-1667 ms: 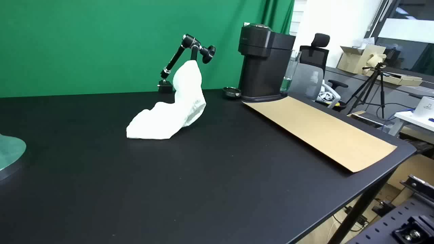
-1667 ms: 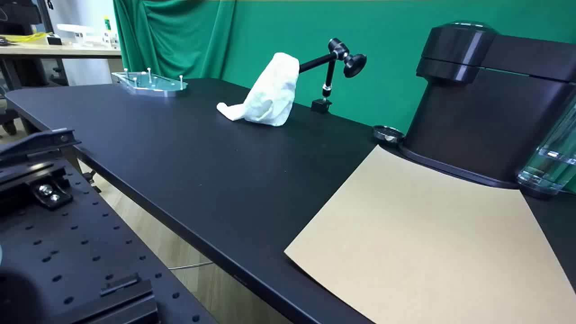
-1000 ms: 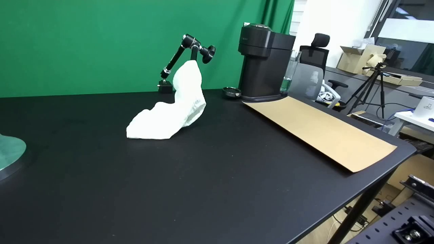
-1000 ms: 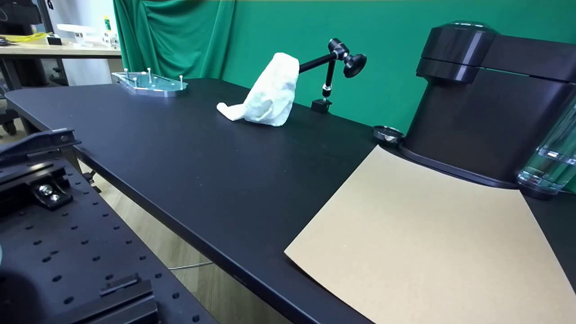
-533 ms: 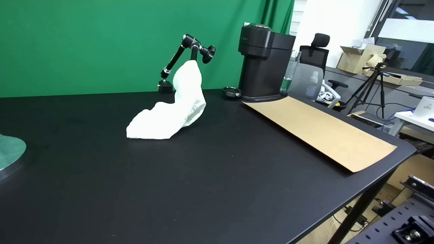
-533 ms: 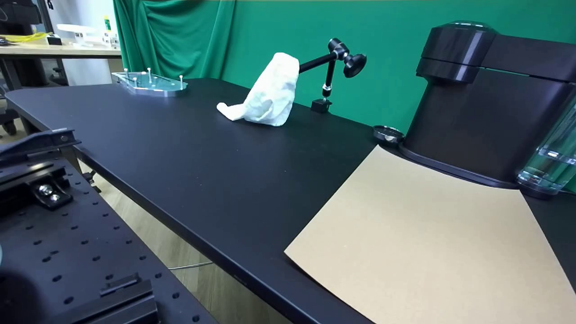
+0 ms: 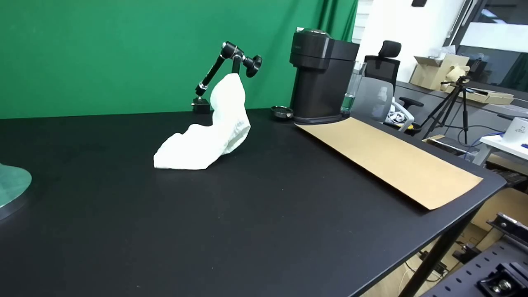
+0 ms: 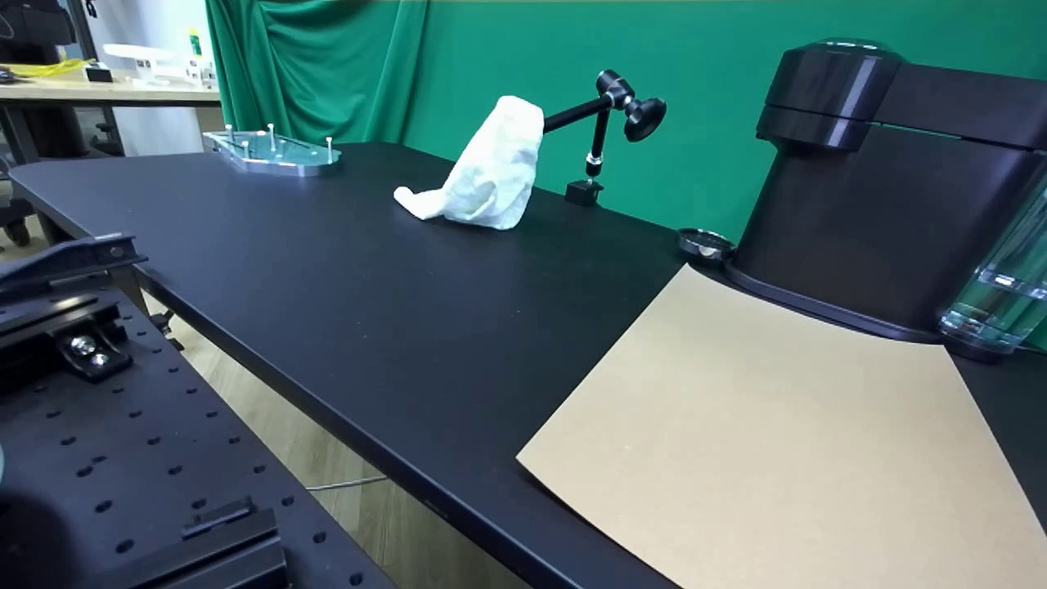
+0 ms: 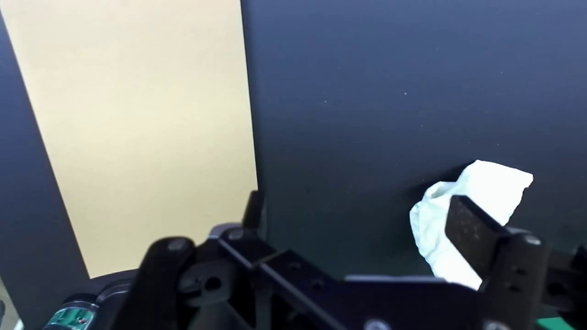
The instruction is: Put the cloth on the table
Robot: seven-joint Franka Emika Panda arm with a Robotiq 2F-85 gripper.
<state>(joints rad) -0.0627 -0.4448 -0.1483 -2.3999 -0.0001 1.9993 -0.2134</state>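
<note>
On the stand (image 8: 599,135) at the edge of the table (image 8: 352,270), the cloth (image 8: 496,168) hangs draped before the curtain (image 8: 466,57); in the wrist view, the gripper (image 9: 359,214) shows jaws wide apart.

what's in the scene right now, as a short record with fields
cloth: white, hung over the end of the black jointed stand; its lower end touches the table
table: black top
brown sheet: on the table, beside the coffee machine
tool: open, not holding the cloth
task: cloth not yet off the stand
</note>
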